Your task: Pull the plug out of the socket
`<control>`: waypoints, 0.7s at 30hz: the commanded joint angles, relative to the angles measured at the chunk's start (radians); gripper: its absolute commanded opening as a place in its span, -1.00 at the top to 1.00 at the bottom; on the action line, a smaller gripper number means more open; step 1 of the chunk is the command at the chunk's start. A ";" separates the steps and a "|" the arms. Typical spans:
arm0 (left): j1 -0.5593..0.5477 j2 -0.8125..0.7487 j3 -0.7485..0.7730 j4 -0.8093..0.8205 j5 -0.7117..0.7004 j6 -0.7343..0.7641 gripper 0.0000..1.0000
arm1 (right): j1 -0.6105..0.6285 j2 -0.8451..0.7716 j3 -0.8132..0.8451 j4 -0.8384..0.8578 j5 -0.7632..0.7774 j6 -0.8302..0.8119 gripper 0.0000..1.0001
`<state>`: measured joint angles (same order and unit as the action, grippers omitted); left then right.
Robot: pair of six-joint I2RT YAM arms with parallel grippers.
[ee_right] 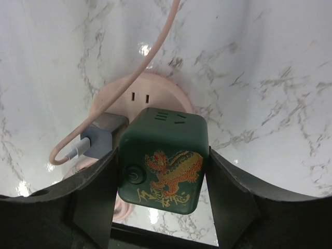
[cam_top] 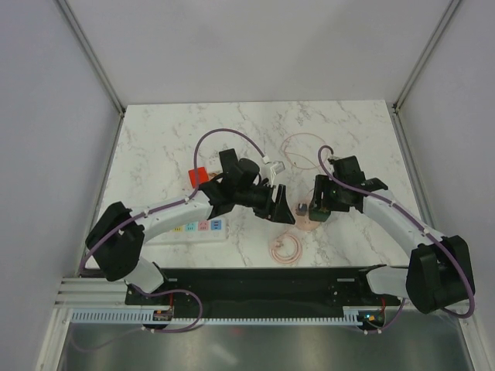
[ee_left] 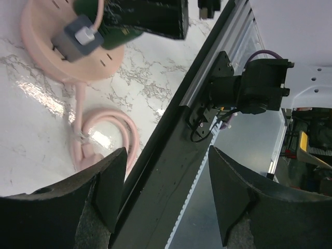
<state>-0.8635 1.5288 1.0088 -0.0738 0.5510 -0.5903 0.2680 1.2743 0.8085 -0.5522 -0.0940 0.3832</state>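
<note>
The socket (cam_top: 199, 227), a long white strip with pastel outlets, lies partly under my left arm. A dark green cube plug (ee_right: 163, 155) with a gold dragon stands on a round pink base (ee_right: 150, 91). My right gripper (ee_right: 162, 192) is shut on it, one finger on each side. A grey plug (ee_right: 101, 136) with a pink cable (ee_right: 145, 62) sits against the cube's left side. My left gripper (ee_left: 166, 192) is open with nothing between its fingers. It hangs just left of the cube (cam_top: 318, 212), over the table.
The pink base's coiled cord (cam_top: 285, 249) lies near the front edge, beside the black rail (ee_left: 171, 155). A red block (cam_top: 198, 176) sits behind my left arm. A thin looped cable (cam_top: 298, 151) lies farther back.
</note>
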 commanded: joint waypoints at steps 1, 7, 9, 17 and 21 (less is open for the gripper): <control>0.001 0.008 0.024 0.039 -0.057 0.004 -0.42 | 0.027 -0.056 0.000 -0.020 -0.036 0.046 0.11; 0.003 0.070 0.036 0.028 -0.138 0.026 -0.31 | 0.030 -0.035 0.001 -0.043 -0.069 0.017 -0.08; 0.001 0.085 0.033 0.043 -0.152 0.006 -0.26 | 0.031 -0.032 0.020 -0.055 -0.041 -0.006 -0.14; -0.005 0.079 -0.027 0.187 -0.161 0.076 -0.34 | 0.033 -0.027 0.090 -0.110 -0.036 -0.069 -0.52; -0.014 0.088 -0.122 0.419 -0.172 0.136 -0.40 | 0.034 -0.023 0.132 -0.123 -0.052 -0.090 -0.69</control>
<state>-0.8677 1.6241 0.9455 0.1410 0.4042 -0.5400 0.2974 1.2552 0.8703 -0.6716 -0.1246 0.3283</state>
